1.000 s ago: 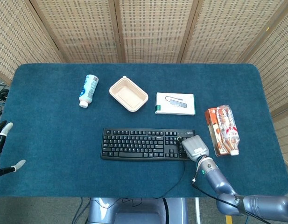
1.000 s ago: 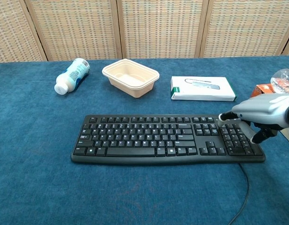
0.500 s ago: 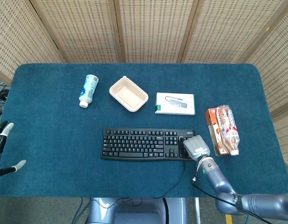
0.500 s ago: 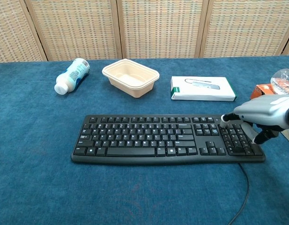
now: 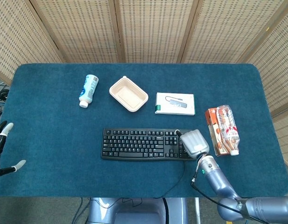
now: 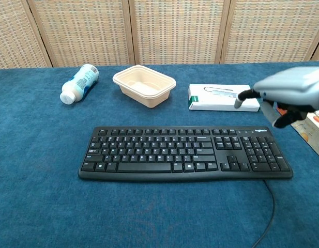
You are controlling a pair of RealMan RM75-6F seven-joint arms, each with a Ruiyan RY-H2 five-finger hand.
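A black keyboard (image 5: 144, 143) (image 6: 175, 150) lies at the front middle of the blue table (image 5: 50, 130). My right hand (image 5: 194, 142) (image 6: 288, 93) hovers above the keyboard's right end, clear of the keys, holding nothing, with its fingertips (image 6: 242, 96) stretched out to the left. My left hand (image 5: 1, 149) shows only in the head view at the far left edge, off the table. Its fingers are spread and empty.
A white bottle (image 5: 88, 90) (image 6: 80, 82) lies on its side at the back left. Next to it are a beige tray (image 5: 128, 94) (image 6: 144, 84) and a flat white box (image 5: 175, 103) (image 6: 221, 97). A clear bottle (image 5: 227, 127) lies on an orange box (image 5: 212, 133) at the right. The keyboard cable (image 5: 181, 179) runs off the front edge.
My right hand has lifted off the keyboard's right-hand keys and now hangs above them. The left hand and the objects on the table have not moved.
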